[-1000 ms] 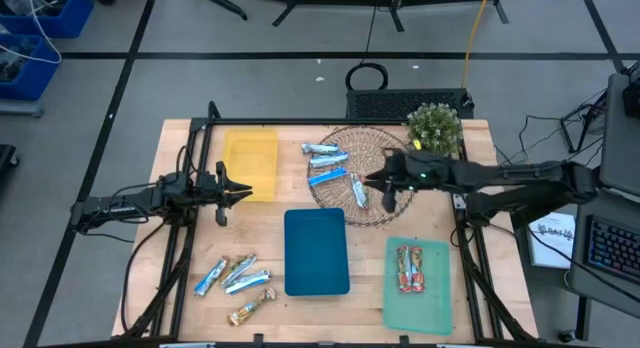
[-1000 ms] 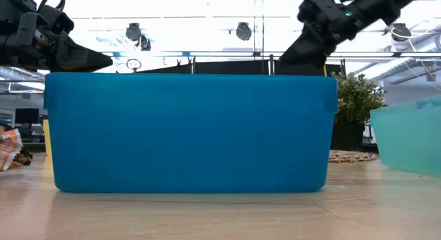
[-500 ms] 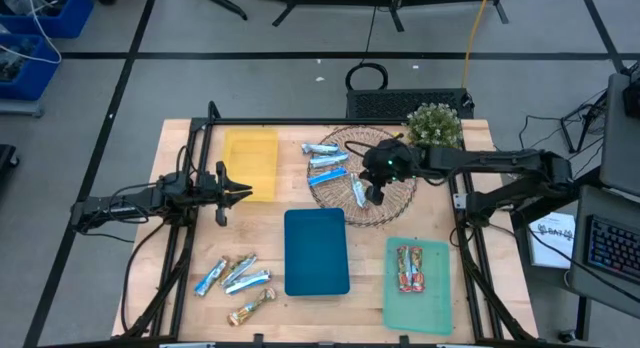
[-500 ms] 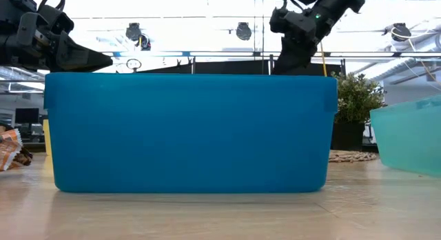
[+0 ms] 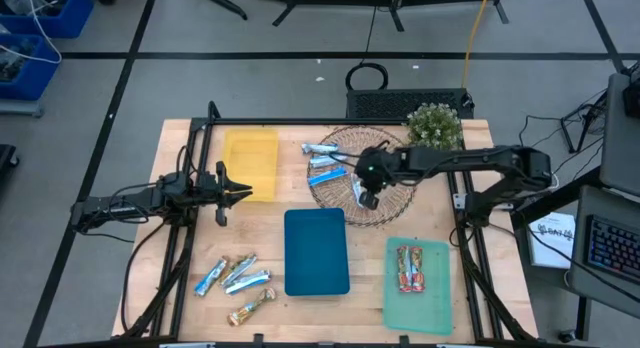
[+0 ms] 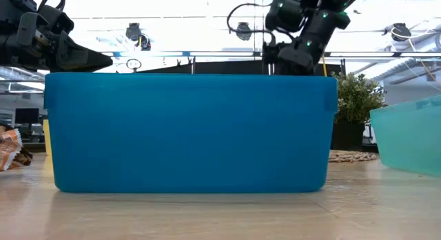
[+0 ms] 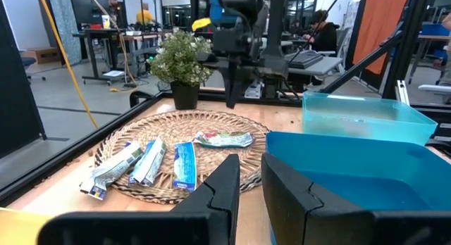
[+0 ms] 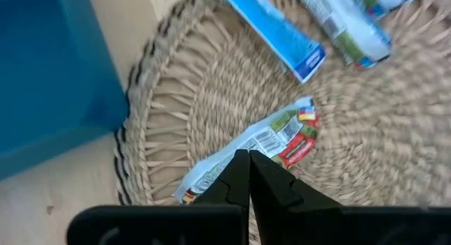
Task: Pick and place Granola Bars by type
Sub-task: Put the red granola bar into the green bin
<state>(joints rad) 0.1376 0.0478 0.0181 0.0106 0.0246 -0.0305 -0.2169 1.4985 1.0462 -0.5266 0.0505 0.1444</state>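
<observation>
My right gripper hovers shut over the round woven mat. Its tips stand just above a silver bar with green and red print, which lies flat on the mat's near-left part. The left wrist view shows this gripper clear of the bar. Three blue-and-silver bars lie on the mat's left side. Several more bars, blue and tan, lie on the table's near-left. Red bars sit in the green tray. My left gripper waits slightly open beside the yellow tray.
A blue tray stands in the middle near the mat's near edge. The green tray is at the near right. A potted plant stands at the far right behind the mat. Bare wood lies between the yellow tray and the near-left bars.
My right gripper has come down toward the silver bar near the left-near rim, and its wrist has turned. The bars have stayed in place.
</observation>
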